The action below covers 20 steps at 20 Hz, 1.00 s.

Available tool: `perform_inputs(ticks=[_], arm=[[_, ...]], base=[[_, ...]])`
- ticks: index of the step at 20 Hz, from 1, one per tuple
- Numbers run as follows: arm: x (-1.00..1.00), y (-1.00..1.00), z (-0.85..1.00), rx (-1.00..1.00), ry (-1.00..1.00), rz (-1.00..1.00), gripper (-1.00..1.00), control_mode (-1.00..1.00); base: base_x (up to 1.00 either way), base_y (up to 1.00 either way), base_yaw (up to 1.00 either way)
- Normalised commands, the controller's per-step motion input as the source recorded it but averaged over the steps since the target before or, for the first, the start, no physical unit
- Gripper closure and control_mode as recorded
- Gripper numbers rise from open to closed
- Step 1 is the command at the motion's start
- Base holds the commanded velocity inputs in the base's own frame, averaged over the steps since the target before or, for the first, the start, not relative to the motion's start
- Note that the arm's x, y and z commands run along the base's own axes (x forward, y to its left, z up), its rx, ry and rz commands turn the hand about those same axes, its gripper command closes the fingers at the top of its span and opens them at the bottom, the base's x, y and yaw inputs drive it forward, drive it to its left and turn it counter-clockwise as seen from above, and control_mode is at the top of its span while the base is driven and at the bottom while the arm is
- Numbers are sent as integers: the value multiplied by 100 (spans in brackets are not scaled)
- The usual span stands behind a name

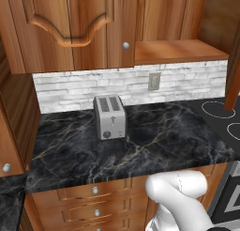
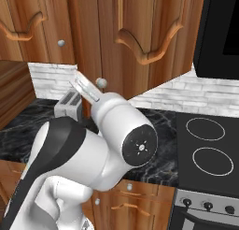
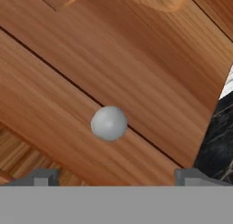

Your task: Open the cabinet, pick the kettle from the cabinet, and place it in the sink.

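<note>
My hand [image 3: 113, 176] is spread wide with nothing between its tips, facing a round silver knob [image 3: 109, 123] on the wooden cabinet [image 3: 136, 73] door, just short of it, while a silver toaster [image 1: 110, 117] stands on the black marble counter [image 1: 154, 143] below.

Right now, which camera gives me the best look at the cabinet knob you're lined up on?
The hand view: the knob sits close and centred between the open jaws, beside the door seam. The right base view shows it small, past the arm. The left base view shows a knob, far off.
</note>
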Motion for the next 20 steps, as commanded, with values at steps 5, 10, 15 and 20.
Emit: perform_inputs(ticks=[5, 10, 15, 20], arm=[[-35, 31, 0, 0, 1, 0, -100, -100], [-30, 41, 0, 0, 1, -7, -100, -100], [-22, 44, 2, 0, 7, -14, -100, -100], [-8, 43, 4, 3, 12, -13, -100, -100]], base=[[0, 0, 0], [0, 0, 0], [0, 0, 0], [0, 0, 0]])
